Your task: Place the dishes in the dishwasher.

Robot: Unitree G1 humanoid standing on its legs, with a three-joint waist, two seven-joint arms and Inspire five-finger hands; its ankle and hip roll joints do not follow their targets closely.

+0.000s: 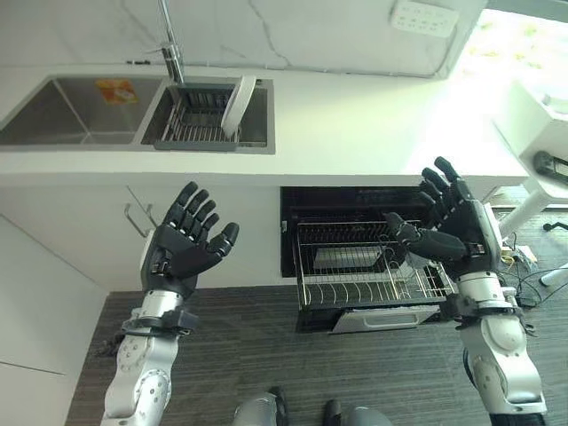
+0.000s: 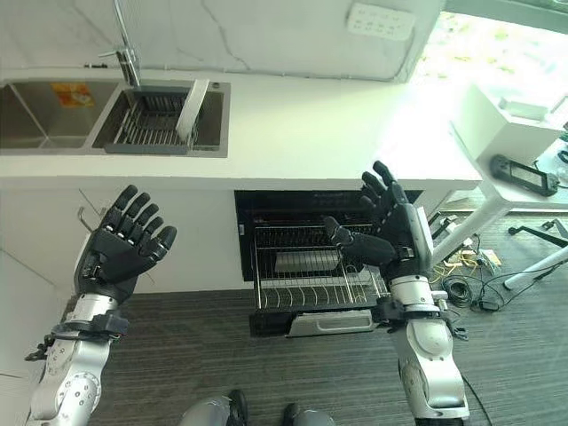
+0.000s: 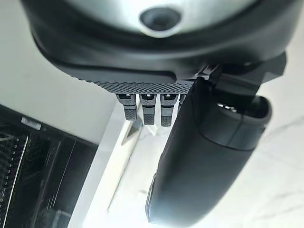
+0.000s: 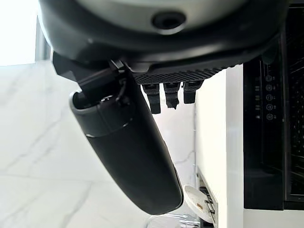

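Both hands are raised in front of the desk with nothing in them. The left hand (image 1: pixel 182 244) stands at the lower left of the head views, palm turned forward, its fingers (image 1: pixel 197 209) spread and straight and the thumb angled out to the right; the left wrist view shows the same released pose, the fingers in a straight row beside the thumb. The right hand (image 1: pixel 453 226) stands at the right of the frame, also released, fingers fanned upward and the thumb pointing left across the front of the dishwasher (image 1: pixel 355 200), whose dark opening sits under the white desk (image 1: pixel 373 124) in the middle right of the picture. Its wire rack (image 1: pixel 355 271) is pulled out over the dark wood-patterned floor (image 1: pixel 248 351); a small grey tray-like piece lies in the middle of the rack, and I cannot tell what it is. The dish in question, a white plate (image 1: pixel 239 105), stands on edge in the upper left of the frame, leaning in a dark wire drainer basket (image 1: pixel 191 120) that sits in the right basin of the double sink (image 1: pixel 80 111) let into the desk. A tall tap (image 1: pixel 170 44) rises behind the basket. The plate is well apart from both hands and from the rack. A white socket strip (image 1: pixel 424 16) is fixed to the marble wall at upper right.
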